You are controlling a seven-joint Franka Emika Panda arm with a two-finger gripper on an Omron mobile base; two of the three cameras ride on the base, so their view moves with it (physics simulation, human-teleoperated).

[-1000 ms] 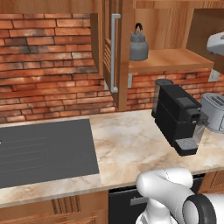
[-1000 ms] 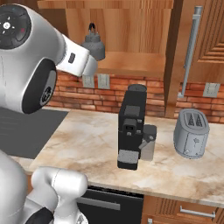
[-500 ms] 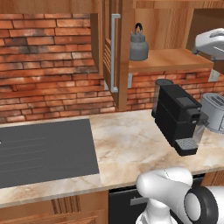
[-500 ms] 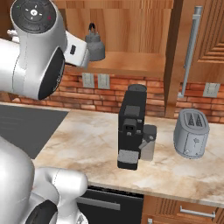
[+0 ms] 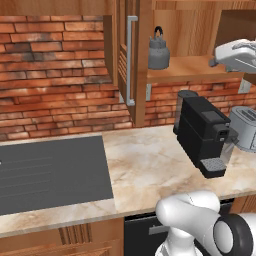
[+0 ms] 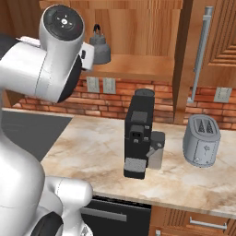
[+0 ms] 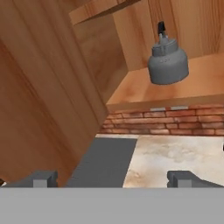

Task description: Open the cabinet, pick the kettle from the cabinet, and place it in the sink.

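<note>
Cabinet (image 5: 125, 60) doors are swung open, and the kettle (image 5: 158, 52) sits upright on the shelf (image 5: 190, 67), back a bit from the front edge with bare wood on both sides. Gripper (image 7: 111, 178) is spread wide, holding nothing, well apart from the kettle. Coffee machine (image 6: 138, 131) and toaster (image 6: 201, 140) sit on the counter (image 5: 150, 165) below.

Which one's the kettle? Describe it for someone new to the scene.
Find the wooden wall cabinet, doors open, above the marble counter. On its shelf sits the kettle: small, rounded, grey metal, thin black arched handle. The coffee machine below is boxy and black.
</note>
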